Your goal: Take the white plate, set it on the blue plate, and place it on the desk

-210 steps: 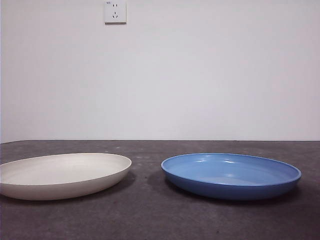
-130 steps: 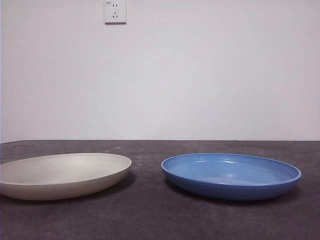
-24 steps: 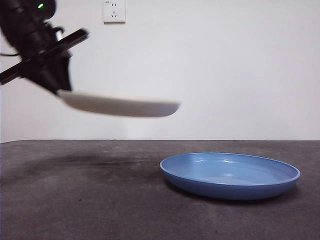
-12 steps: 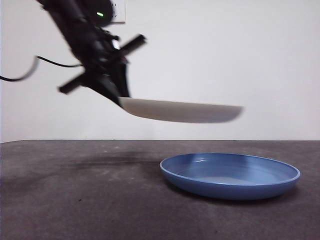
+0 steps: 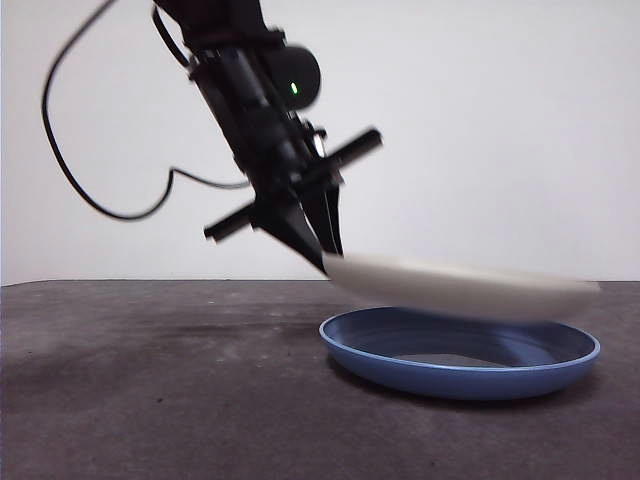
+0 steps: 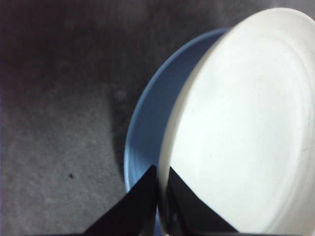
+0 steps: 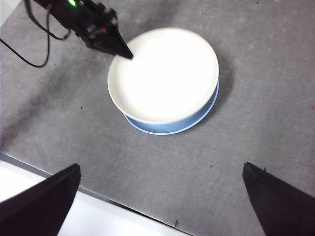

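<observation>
A: Where is the white plate right now?

B: In the air, directly above the blue plate, tilted a little. In the front view its held edge sits higher than the far edge, and it hangs just over the blue rim. Whether the two touch at the far side, I cannot tell.

A: And what has hold of it?

B: The left gripper. Its two black jaws are pinched tight on the rim of the white plate; in the left wrist view they close on that edge with only the rim's thickness between them.

A: The blue one?

B: Flat on the desk, mostly covered from above; the right wrist view shows only a blue crescent peeking out under the white plate.

A: The other arm?

B: The right gripper hangs high above the desk, well apart from both plates, jaws spread wide with nothing between them
</observation>
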